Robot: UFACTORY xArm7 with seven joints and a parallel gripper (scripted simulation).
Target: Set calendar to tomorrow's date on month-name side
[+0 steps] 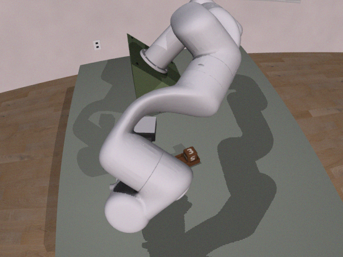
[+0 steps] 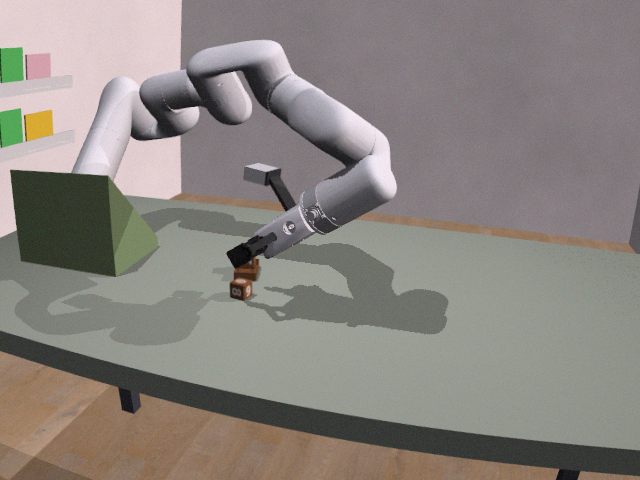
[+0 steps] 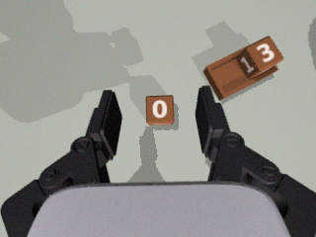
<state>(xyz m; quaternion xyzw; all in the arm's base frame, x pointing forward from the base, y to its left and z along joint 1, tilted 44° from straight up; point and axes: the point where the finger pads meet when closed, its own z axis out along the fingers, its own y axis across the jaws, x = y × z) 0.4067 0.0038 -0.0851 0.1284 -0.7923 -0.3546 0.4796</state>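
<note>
A loose brown cube (image 2: 240, 289) (image 3: 159, 110) stands flat on the table outside the tray, 0 on top; the exterior view shows an 8 and a 9 or 6 on its sides. My gripper (image 2: 237, 255) (image 3: 157, 102) is open and empty above this cube, with space on both sides of it in the wrist view. The top view hides the fingers and loose cube behind the arm. The brown tray (image 1: 195, 162) (image 2: 245, 275) (image 3: 227, 75) lies on the table. Its one cube (image 1: 190, 153) (image 3: 265, 52) stands at one end, 3 on top, 5 and 1 on two sides; the other end is vacant.
A green wedge-shaped block (image 1: 143, 80) (image 2: 64, 222) stands at the arm's base. A grey box on a dark bracket (image 1: 146, 124) (image 2: 261, 173) sticks out from the wrist. The arm's shadows fall across the table.
</note>
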